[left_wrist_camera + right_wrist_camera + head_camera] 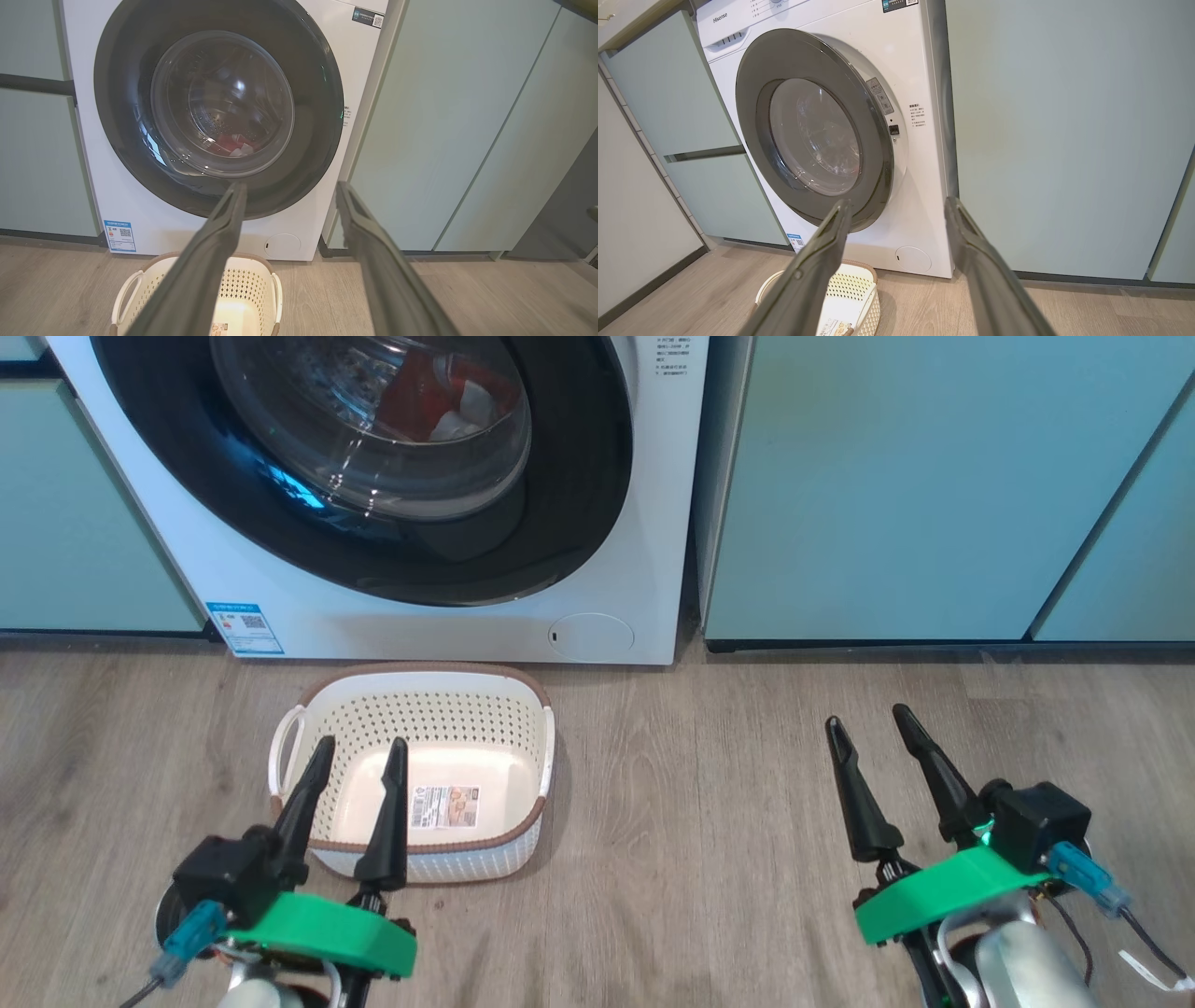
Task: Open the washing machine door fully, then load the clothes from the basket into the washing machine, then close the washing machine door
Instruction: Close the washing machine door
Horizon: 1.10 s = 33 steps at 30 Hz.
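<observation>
The clothes (434, 401) lie inside the washer (373, 630), red with a bit of white, seen through the glass of the door (579, 476). The left wrist view looks straight in and places them low in the perforated drum. The right wrist view comes from the side and gives mostly glare on the glass. It does show the door's right edge standing a little proud of the white front, beside a small dark latch (893, 129); I cannot tell whether the door is latched. That view also takes in the control panel (733, 28) above.

The basket (420, 669) sits on the floor (700, 803) just before the washer, below the door. The head view gives it whole, bare bottom and sticker (445, 805); the wrist views give just a part.

The left hand (362, 743) has its fingers spread and holds nothing; in the head view they cross the basket's near left corner. The right hand (866, 715) is well to the right, over floor before the teal cabinets (887, 476), also spread and holding nothing.
</observation>
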Tool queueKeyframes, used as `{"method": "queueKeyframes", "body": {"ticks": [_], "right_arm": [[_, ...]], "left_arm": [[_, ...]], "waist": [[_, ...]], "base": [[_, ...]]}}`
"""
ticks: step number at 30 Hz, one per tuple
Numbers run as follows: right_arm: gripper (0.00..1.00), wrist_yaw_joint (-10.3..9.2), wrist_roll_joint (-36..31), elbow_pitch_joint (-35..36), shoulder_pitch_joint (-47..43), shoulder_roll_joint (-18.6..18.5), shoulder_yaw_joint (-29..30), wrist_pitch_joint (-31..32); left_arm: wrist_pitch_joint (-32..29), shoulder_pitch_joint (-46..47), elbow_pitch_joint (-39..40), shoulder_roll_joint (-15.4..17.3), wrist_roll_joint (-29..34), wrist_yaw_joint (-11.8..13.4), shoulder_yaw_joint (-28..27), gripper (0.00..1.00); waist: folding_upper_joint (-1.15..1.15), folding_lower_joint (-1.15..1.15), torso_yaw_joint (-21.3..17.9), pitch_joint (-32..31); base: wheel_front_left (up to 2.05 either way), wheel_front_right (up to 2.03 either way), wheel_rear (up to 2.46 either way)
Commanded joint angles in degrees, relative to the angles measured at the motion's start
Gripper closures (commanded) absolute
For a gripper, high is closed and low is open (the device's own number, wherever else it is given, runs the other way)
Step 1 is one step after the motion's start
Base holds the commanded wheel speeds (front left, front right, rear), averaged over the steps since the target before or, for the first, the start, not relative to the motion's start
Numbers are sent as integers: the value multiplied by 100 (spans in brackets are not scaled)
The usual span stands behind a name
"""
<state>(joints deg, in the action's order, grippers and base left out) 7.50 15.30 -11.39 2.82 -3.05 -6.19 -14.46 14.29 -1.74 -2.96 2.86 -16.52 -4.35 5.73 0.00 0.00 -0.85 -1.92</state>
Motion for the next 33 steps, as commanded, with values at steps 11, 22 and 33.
{"method": "queueKeyframes", "body": {"ticks": [11,22,33], "right_arm": [[0,-1,48,221,177,17,-78,-53],[0,-1,37,217,166,17,-59,-53],[0,-1,43,214,164,17,-79,-54]], "left_arm": [[71,194,136,2,109,109,-24,0],[71,185,-62,2,113,148,56,0],[71,171,-49,2,118,143,70,0]], "waist": [[0,0,19,-9],[0,0,52,-7],[0,0,35,-5]], "base": [[0,0,0],[0,0,0],[0,0,0]]}}
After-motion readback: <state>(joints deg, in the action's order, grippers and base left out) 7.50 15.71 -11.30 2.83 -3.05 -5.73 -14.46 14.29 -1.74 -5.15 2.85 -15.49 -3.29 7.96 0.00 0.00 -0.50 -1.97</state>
